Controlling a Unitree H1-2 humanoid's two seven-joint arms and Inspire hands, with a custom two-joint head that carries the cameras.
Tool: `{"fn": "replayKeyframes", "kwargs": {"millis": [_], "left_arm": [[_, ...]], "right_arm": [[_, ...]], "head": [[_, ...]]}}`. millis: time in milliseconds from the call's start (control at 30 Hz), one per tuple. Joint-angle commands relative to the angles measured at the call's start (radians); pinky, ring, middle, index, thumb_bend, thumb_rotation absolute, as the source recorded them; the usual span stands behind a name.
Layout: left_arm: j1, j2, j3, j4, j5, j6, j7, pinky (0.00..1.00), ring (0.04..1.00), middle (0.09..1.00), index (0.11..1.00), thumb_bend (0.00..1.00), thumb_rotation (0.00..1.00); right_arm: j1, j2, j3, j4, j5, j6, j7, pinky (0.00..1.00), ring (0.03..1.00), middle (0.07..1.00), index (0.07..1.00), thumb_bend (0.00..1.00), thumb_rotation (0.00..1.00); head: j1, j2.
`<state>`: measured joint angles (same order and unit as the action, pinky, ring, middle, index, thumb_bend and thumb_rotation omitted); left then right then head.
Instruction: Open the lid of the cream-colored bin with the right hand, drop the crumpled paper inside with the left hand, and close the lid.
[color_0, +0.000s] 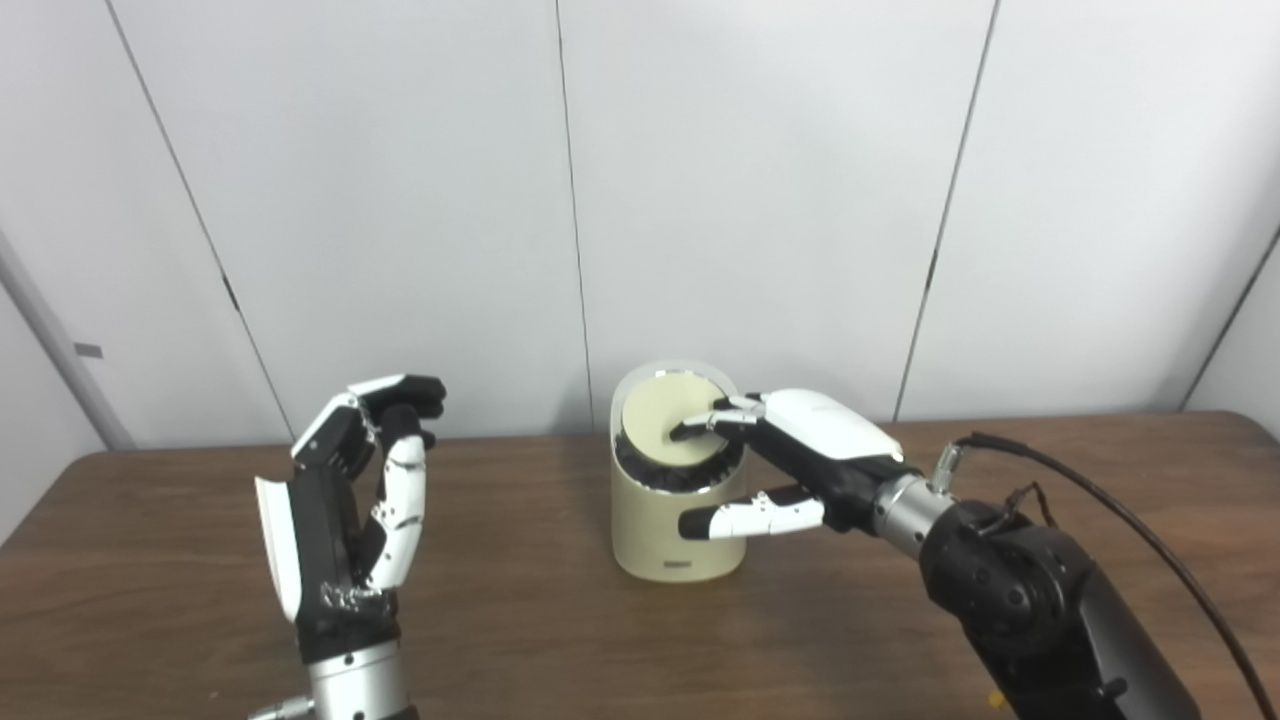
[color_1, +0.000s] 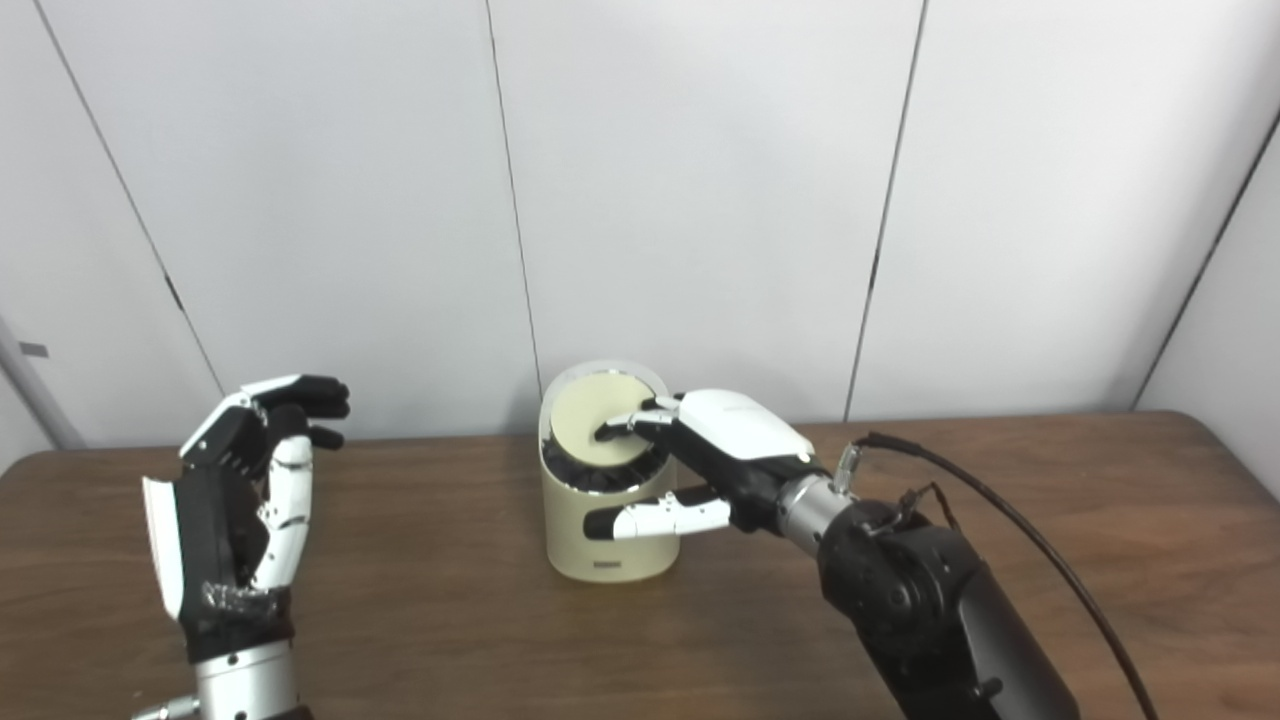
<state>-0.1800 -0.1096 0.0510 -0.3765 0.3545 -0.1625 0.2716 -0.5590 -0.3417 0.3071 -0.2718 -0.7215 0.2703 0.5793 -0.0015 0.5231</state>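
Cream-colored bin (color_0: 677, 520), one, under right hand (color_0: 800, 455); left hand (color_0: 345, 510) empty.

Black-and-white left robot hand (color_0: 345, 500), right robot hand (color_0: 800, 460), silver wrists, black cable (color_0: 1130, 520)

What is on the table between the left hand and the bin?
Nothing: only bare table lies between the left hand and the bin, in both eye views.
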Motion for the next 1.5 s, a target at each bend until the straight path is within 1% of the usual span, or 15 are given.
{"fn": "replayKeyframes", "kwargs": {"millis": [0, 167, 367, 600, 767, 833, 900, 1133, 1467], "left_arm": [[-0.032, -0.003, -0.001, -0.031, 0.006, 0.001, -0.002, 0.48, 0.584, 0.601, 0.574, 0.3, 0.64], [-0.033, -0.003, -0.004, -0.034, 0.006, 0.01, -0.006, 0.48, 0.586, 0.601, 0.575, 0.3, 0.65], [-0.033, -0.006, -0.009, -0.04, 0.013, 0.016, -0.007, 0.48, 0.588, 0.602, 0.577, 0.32, 0.66], [-0.036, -0.012, -0.011, -0.046, 0.015, 0.023, -0.005, 0.48, 0.585, 0.598, 0.577, 0.32, 0.66], [-0.04, -0.017, -0.012, -0.055, 0.017, 0.029, -0.005, 0.48, 0.584, 0.597, 0.574, 0.32, 0.66], [-0.041, -0.018, -0.013, -0.064, 0.019, 0.036, -0.008, 0.48, 0.583, 0.596, 0.572, 0.32, 0.66], [-0.041, -0.019, -0.014, -0.072, 0.021, 0.043, -0.01, 0.48, 0.581, 0.594, 0.571, 0.32, 0.66], [-0.042, -0.021, -0.019, -0.091, 0.031, 0.062, -0.01, 0.48, 0.583, 0.596, 0.572, 0.32, 0.66], [-0.045, -0.024, -0.021, -0.095, 0.042, 0.068, -0.01, 0.48, 0.579, 0.593, 0.573, 0.33, 0.67]], "right_arm": [[-0.034, -0.001, 0.01, -0.037, 0.002, 0.002, 0.018, 1.0, 0.957, 0.861, 0.839, 0.9, 0.99], [-0.039, 0.002, 0.025, -0.037, 0.002, 0.006, 0.029, 1.0, 0.95, 0.86, 0.829, 0.87, 0.97], [-0.035, 0.003, 0.041, -0.012, -0.009, 0.029, 0.04, 1.0, 0.94, 0.867, 0.833, 0.89, 0.97], [-0.037, -0.002, 0.056, 0.012, -0.014, 0.015, 0.031, 1.0, 0.928, 0.863, 0.827, 0.9, 0.99], [-0.036, 0.0, 0.062, 0.006, -0.022, 0.026, 0.036, 1.0, 0.936, 0.863, 0.825, 0.9, 1.0], [-0.035, 0.001, 0.062, -0.001, -0.023, 0.031, 0.039, 1.0, 0.938, 0.861, 0.821, 0.9, 1.0], [-0.034, 0.001, 0.064, -0.007, -0.024, 0.034, 0.04, 1.0, 0.938, 0.858, 0.819, 0.9, 0.99], [-0.03, 0.001, 0.094, -0.008, -0.066, 0.065, 0.064, 1.0, 0.947, 0.856, 0.817, 0.92, 1.0], [-0.02, 0.009, 0.128, 0.018, -0.12, 0.059, 0.065, 1.0, 0.954, 0.85, 0.8, 0.92, 1.0]], "head": [[0.0, 0.002], [-0.001, 0.006], [0.002, 0.012], [0.005, 0.016], [0.006, 0.021], [0.008, 0.032], [0.009, 0.035], [0.014, 0.047], [0.018, 0.051]]}}
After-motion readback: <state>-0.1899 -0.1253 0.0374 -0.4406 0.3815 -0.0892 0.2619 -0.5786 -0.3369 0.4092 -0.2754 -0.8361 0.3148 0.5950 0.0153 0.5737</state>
